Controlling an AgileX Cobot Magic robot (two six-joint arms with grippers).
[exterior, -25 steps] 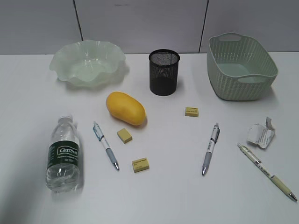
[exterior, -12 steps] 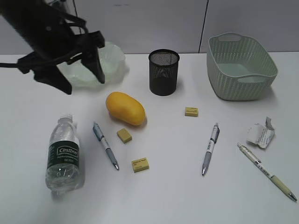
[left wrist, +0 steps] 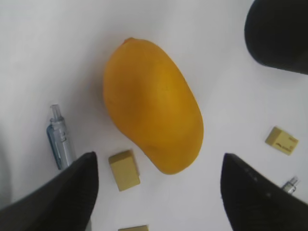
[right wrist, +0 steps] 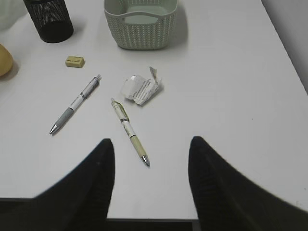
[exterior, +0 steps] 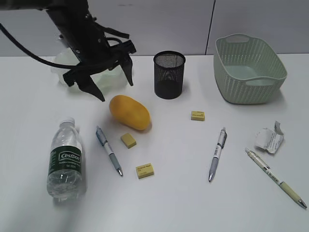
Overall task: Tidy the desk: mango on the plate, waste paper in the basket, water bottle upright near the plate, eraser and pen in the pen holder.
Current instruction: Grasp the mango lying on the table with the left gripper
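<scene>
The yellow-orange mango (exterior: 129, 112) lies on the white desk (exterior: 174, 203). My left gripper (exterior: 116, 89) is open and hovers just above and behind it; in the left wrist view the mango (left wrist: 151, 120) lies between the spread fingers (left wrist: 159, 159). The ruffled green plate (exterior: 62, 68) is partly hidden behind the left arm. The water bottle (exterior: 65, 159) lies on its side at the front left. The waste paper (exterior: 269, 139) lies right, in front of the basket (exterior: 249, 67). My right gripper (right wrist: 151, 139) is open and empty over the desk's near edge.
The black mesh pen holder (exterior: 169, 75) stands at the back centre. Three yellow erasers (exterior: 128, 140) (exterior: 145, 170) (exterior: 198, 115) and three pens (exterior: 109, 151) (exterior: 217, 153) (exterior: 275, 178) lie scattered across the desk. The right wrist view shows the waste paper (right wrist: 142, 89) and basket (right wrist: 140, 24).
My left arm has come into view from the upper left and moved right to hover by the mango, fingers open. The objects have not moved.
</scene>
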